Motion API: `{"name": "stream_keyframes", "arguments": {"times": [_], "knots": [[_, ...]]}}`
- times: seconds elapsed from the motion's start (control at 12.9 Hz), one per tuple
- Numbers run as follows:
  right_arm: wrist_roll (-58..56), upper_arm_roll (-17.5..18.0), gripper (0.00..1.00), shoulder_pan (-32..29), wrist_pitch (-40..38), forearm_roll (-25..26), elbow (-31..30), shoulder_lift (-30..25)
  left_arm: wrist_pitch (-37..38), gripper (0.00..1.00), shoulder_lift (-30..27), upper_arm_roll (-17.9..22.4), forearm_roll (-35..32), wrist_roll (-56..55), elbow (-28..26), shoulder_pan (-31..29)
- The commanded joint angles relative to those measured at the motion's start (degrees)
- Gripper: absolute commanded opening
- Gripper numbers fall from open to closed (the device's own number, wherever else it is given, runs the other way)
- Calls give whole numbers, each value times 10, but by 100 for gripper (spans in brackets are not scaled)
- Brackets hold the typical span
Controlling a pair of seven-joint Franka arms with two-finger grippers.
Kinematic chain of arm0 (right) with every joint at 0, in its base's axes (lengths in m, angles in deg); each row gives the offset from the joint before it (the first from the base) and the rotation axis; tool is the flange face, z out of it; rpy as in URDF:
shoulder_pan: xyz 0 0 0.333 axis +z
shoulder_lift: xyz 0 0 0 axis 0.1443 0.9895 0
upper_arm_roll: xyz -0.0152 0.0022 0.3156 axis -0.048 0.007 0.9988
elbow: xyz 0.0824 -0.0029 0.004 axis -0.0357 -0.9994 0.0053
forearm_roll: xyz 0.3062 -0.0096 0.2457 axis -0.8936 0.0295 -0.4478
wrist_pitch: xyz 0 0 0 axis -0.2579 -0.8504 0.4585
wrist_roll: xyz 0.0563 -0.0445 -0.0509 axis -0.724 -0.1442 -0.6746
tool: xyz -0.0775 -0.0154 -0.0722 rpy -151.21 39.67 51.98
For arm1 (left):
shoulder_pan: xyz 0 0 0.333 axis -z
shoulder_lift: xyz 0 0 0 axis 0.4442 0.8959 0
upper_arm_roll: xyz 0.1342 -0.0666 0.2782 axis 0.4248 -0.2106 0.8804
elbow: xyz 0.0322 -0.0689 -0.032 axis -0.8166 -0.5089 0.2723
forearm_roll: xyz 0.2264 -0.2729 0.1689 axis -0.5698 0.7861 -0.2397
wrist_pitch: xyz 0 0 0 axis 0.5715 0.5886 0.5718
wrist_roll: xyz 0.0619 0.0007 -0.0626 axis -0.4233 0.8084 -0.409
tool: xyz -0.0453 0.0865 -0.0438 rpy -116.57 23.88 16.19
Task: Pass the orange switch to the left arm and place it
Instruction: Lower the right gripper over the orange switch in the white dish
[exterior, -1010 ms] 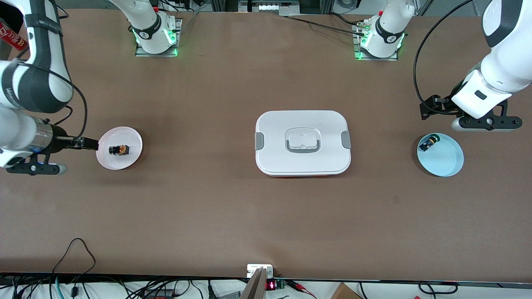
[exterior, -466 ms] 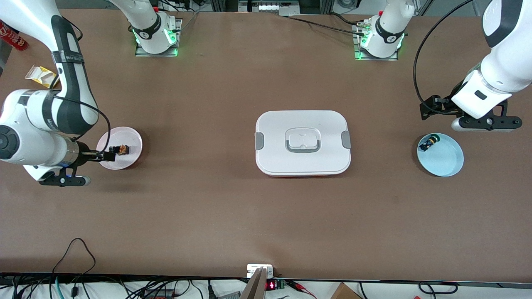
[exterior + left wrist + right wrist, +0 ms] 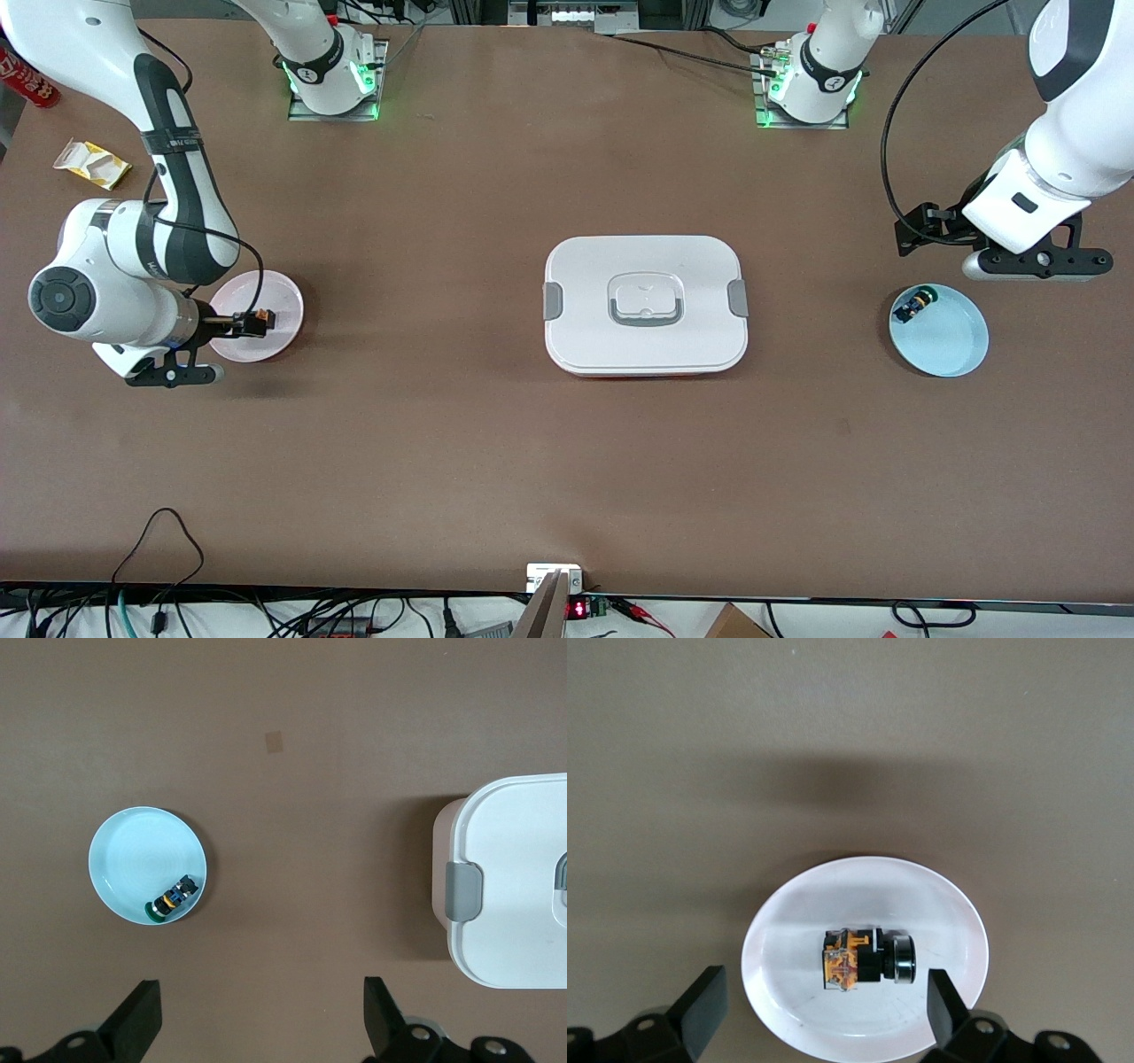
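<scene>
The orange switch point(image 3: 259, 320) point(image 3: 865, 958) lies on its side in the pink plate point(image 3: 276, 296) point(image 3: 788, 930) at the right arm's end of the table. My right gripper point(image 3: 237, 325) point(image 3: 824, 1008) is coming down open, still well above that plate, its fingers not yet around the switch, not touching it. The white box point(image 3: 645, 306) point(image 3: 518, 859) sits mid-table with its lid on. My left gripper point(image 3: 1028, 252) point(image 3: 261, 1020) waits open and empty above bare table beside the blue plate point(image 3: 952, 341) point(image 3: 133, 855).
A small black switch with a green-yellow cap point(image 3: 913, 306) point(image 3: 172, 898) lies in the blue plate. A yellow packet point(image 3: 91, 164) and a red can point(image 3: 25, 78) lie near the table's corner at the right arm's end.
The right arm swung in from the table's end, carrying its open gripper from the pink plate's outer rim to over the switch. The left arm has not moved.
</scene>
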Motion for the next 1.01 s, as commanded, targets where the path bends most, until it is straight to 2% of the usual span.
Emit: {"name": "stream_keyframes", "arguments": {"times": [0.0, 0.23, 0.39, 0.93], "knots": [[-16, 2, 100, -10, 21, 13, -43, -23, 3, 100, 5, 3, 8, 1, 12, 3], [-16, 2, 100, -11, 47, 45, -80, -27, 3, 100, 4, 3, 8, 1, 12, 3], [-16, 2, 100, -14, 75, 49, -101, -25, 3, 100, 5, 3, 8, 1, 12, 3], [-52, 2, 100, -24, 96, 70, -104, -15, 3, 100, 5, 3, 8, 2, 12, 3]]}}
